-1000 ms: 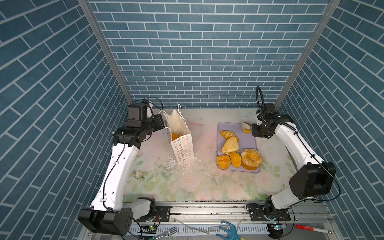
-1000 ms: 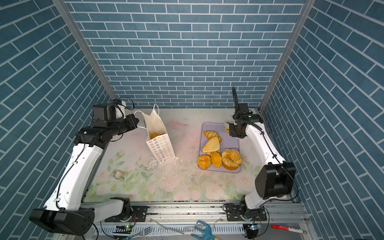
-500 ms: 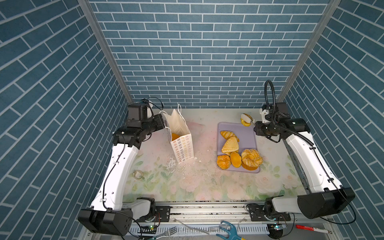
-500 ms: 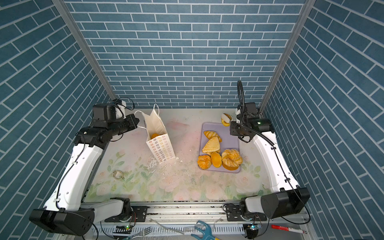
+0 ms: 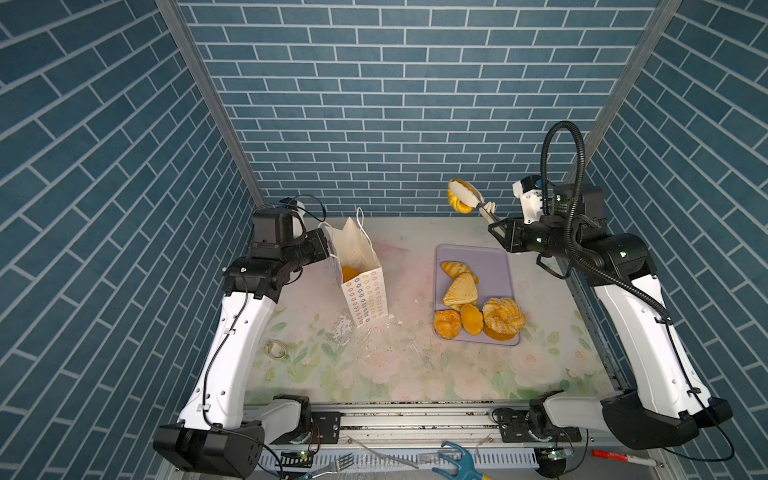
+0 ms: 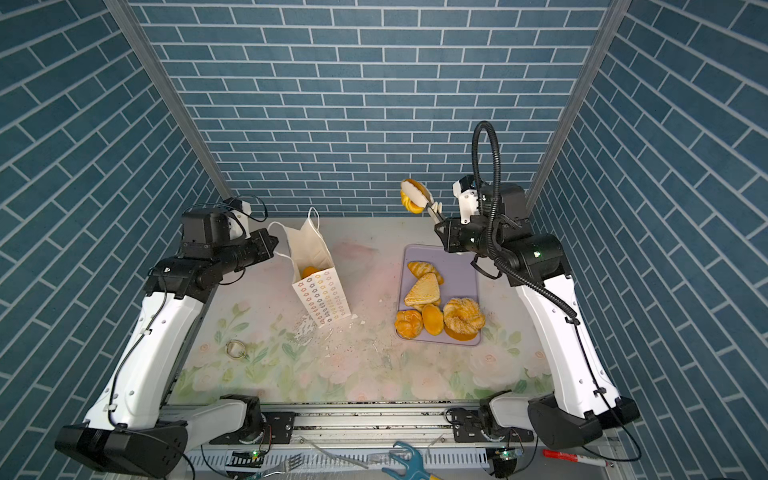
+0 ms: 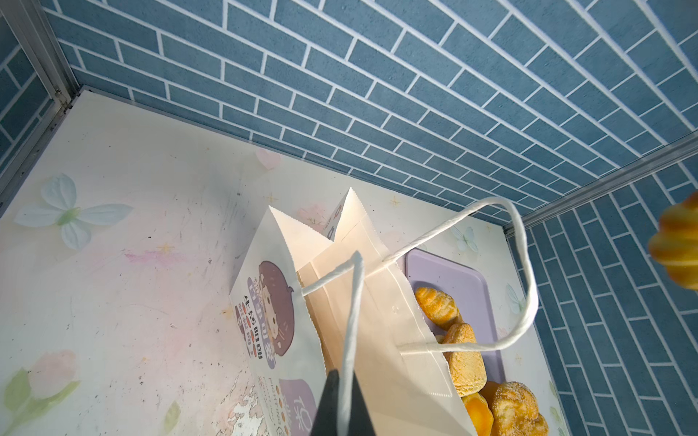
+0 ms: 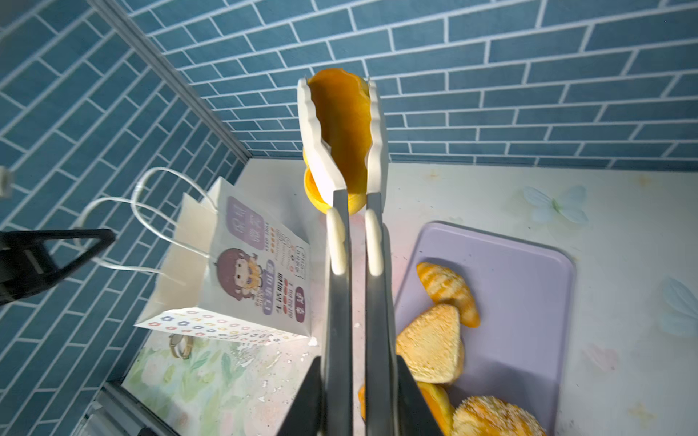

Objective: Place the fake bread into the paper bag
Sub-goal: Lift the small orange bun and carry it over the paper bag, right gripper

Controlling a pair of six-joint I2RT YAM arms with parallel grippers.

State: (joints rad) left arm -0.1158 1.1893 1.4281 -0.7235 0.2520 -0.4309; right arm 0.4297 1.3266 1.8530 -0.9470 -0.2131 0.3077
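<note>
Clenching a pair of tongs (image 8: 338, 302), the right end effector (image 5: 500, 230) holds 1 golden pastry (image 5: 455, 204) in the air near the far edge of the tabletop (image 5: 415, 365), beyond the lavender tray (image 5: 492, 262) where the other pastries (image 5: 460, 291) lie. The left end effector (image 7: 342, 400) pinches a cord handle (image 7: 349, 321) of the upright paper bag (image 5: 365, 293), toward the far left corner, with 1 orange pastry (image 5: 349, 273) inside.

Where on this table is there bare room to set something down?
The strip of table between the paper bag and the lavender tray is bare, as is the tray's far end. The front is open, apart from crumbs and a metal ring. The tray's near end is crowded with pastries.
</note>
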